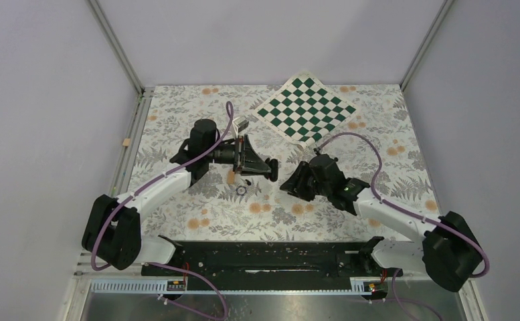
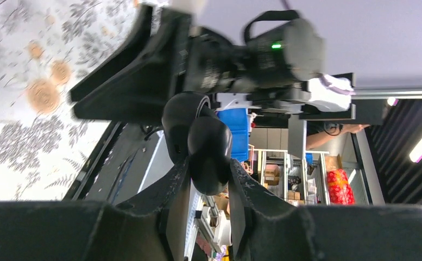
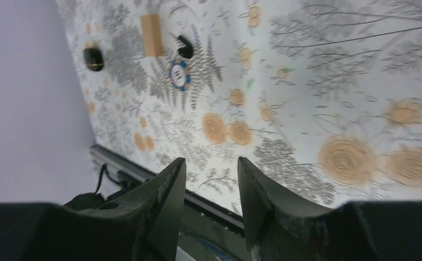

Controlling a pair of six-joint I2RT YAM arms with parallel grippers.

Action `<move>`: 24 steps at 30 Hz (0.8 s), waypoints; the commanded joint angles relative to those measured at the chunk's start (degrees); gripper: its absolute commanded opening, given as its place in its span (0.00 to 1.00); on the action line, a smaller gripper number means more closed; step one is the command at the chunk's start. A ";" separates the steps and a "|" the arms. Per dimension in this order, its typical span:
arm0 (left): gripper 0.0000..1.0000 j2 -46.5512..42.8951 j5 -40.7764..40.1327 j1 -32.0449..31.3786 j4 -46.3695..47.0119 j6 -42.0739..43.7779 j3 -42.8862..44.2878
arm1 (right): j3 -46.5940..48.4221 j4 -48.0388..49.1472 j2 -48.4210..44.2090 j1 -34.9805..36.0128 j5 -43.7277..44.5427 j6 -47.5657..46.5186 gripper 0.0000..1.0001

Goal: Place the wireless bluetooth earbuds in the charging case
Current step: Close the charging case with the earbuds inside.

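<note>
The left gripper [image 2: 209, 167] is pressed in on the case [image 2: 208, 142], pinching its lower end between both fingers; the case stands up out of the jaws as a black, rounded shape (whether its lid is open I cannot tell). In the top view this gripper reaches over the middle of the floral table [image 1: 177, 107], its tip pointing at the right gripper [image 1: 289, 185], which is near it but apart.

The right gripper's fingers [image 3: 168, 190] are spread with a clear gap; nothing sits between them, only the table shows through.

Neither bud is in the case. One bud [image 3: 185, 46] lies on the table just beside the tan strip [image 3: 151, 35] and near the ring [image 3: 180, 74], touching neither; the second bud [image 3: 93, 58] lies on the other side of the strip, further from the ring. In the top view the strip and ring sit just below the left wrist; a checkered mat [image 1: 305, 109] lies at the far side, its near corner close beside the right gripper.
</note>
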 commanded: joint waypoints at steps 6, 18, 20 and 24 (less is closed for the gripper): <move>0.00 -2.04 3.95 0.22 17.60 -11.41 0.42 | 0.18 26.48 3.84 0.09 -12.46 3.46 0.50; 0.00 -1.38 0.99 0.23 -1.04 1.84 3.19 | -5.86 38.03 -5.96 0.12 -13.14 2.34 0.49; 0.00 -1.20 0.97 0.22 -0.99 1.89 3.00 | -6.87 35.27 -8.94 0.09 -11.76 0.77 0.49; 0.00 -0.90 1.12 0.22 -0.78 1.90 3.06 | -8.02 28.42 -14.65 -0.01 -7.90 -2.13 0.50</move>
